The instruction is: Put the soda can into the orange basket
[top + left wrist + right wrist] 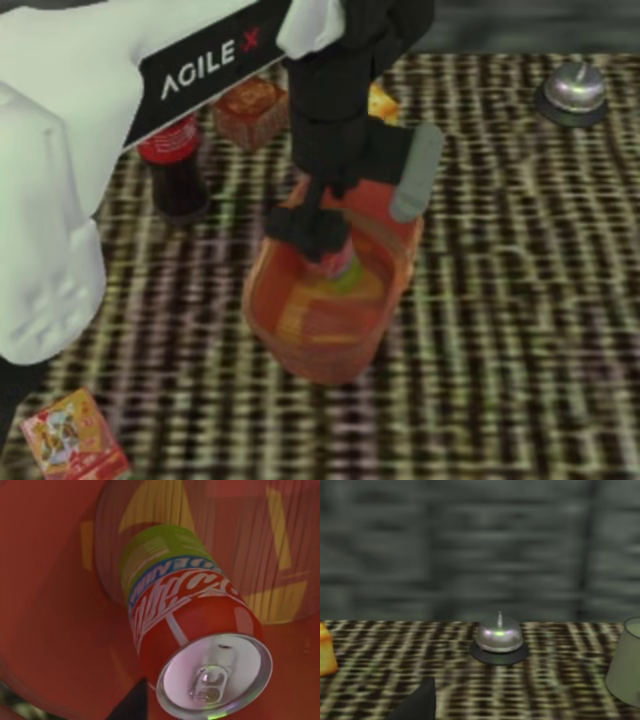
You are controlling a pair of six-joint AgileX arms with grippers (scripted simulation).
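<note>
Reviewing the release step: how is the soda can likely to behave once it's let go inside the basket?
The soda can is a smooth cylinder, so it would probably roll if it lands sideways. It hangs tilted in the left gripper over the orange basket, so tipping seems likely. Its glossy skin looks slippery.

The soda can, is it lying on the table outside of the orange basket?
No, in the top view the soda can is inside the orange basket, under the left gripper.

The top view looks steeply down on the desk (520, 330) from above. The left wrist view sits very close over the soda can (190, 630) inside the orange basket (55, 630), both also in the top view. The right wrist view looks low across the desk at the bell (499, 639), seen in the top view's far right corner.
</note>
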